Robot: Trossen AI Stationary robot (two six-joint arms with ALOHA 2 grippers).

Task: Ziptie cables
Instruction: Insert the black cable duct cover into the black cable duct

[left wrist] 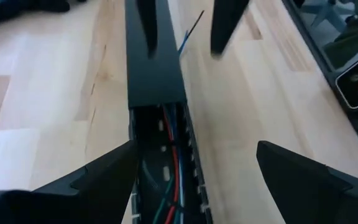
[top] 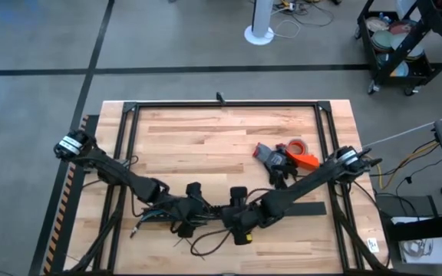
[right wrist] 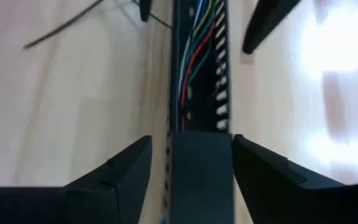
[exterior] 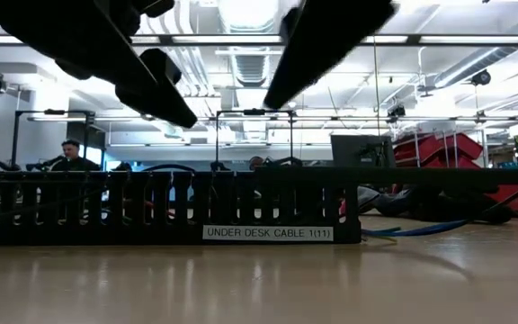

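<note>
Cables (left wrist: 168,186): red, green and blue strands, tucked inside the black slotted cable duct (left wrist: 156,68) and running lengthwise along its channel. Darker loop over the worktop (top: 206,130) at its near edge, just beside the duct, is the right gripper's own cable.

Duct: laid across the near part of the worktop, long axis side to side in the high view. Part closed by a flat lid (right wrist: 201,174), part open with the strands exposed.

Left gripper (left wrist: 196,149): jaws released and spread wide, poised over the open stretch with the duct between them, nearer one finger than the other. Closest to the exposed strands.

Right gripper (right wrist: 191,140): jaws also released, straddling the lidded stretch, facing the left gripper along the same axis, with the open channel just ahead. Contact with the lid impossible to tell.

Thin dark strip (right wrist: 61,32) on bare wood beside the duct, possibly a ziptie, untouched. Nothing yet bundled, by the look of it; likely next, lifting strands out sideways across the duct's axis.
</note>
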